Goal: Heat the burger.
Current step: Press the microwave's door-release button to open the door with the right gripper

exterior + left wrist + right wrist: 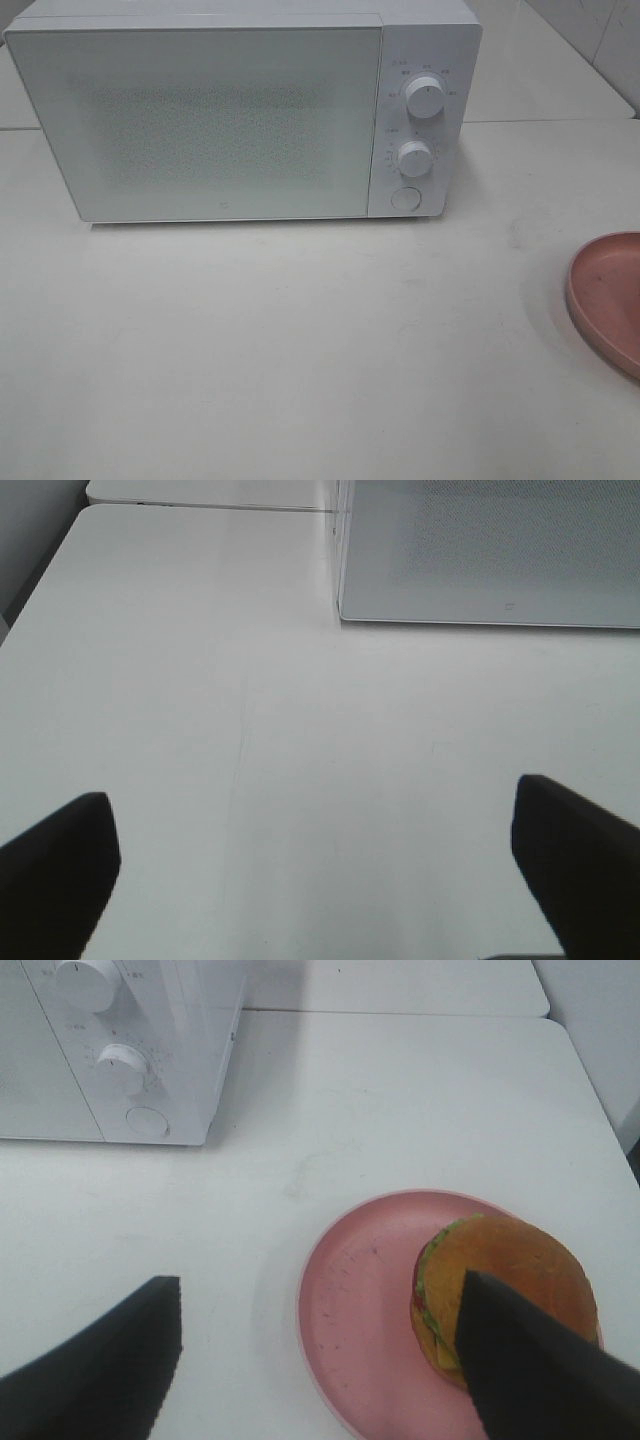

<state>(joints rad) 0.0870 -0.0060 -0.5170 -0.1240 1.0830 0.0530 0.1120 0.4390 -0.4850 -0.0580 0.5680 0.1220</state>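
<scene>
Burger (510, 1250) on pink plate (360, 1310) — near microwave (200, 120); its door shut.

The left hand (310, 790) and right hand (320, 1280) each show two matte black, wedge-shaped fingers; the right's inner edges look finely toothed.

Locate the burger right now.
Right wrist view only: the burger sits on the pink plate, on its side away from the microwave. The exterior high view catches just the plate's rim at its right edge.
</scene>
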